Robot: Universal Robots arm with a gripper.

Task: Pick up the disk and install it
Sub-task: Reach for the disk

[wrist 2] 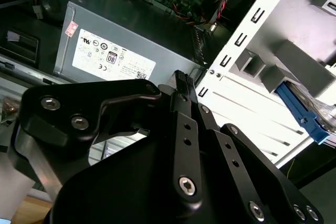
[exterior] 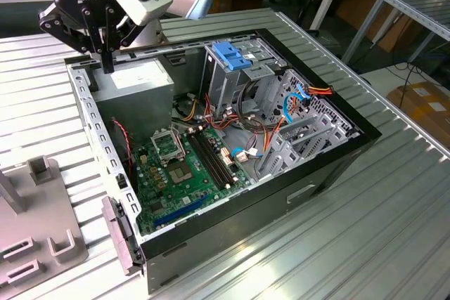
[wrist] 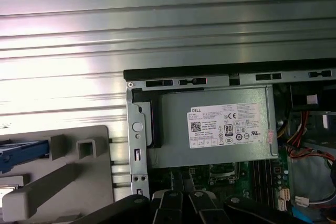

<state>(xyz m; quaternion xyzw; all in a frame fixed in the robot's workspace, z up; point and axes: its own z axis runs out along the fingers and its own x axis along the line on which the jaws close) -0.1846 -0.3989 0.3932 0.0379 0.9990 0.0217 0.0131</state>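
Observation:
The disk shows in both wrist views as a light-blue carrier rail [wrist 2: 303,113] [wrist: 22,149] with a bit of grey metal beside it, resting in a grey holder fixture [wrist: 63,182] outside the computer case. My gripper [exterior: 107,61] hangs over the case's back corner at the exterior view's left, above the grey power supply [exterior: 137,82]. Its black fingers [wrist 2: 182,81] lie together with nothing between them, well apart from the disk. The drive cage [exterior: 242,68] with its blocky blue latch [exterior: 228,54] stands at the far side of the case.
The open case [exterior: 330,166] lies on a ribbed metal table [exterior: 394,230], with the green motherboard [exterior: 186,166] and red, orange and blue cables inside. The grey fixture [exterior: 35,223] sits at the exterior view's lower left. Benches and a frame stand behind.

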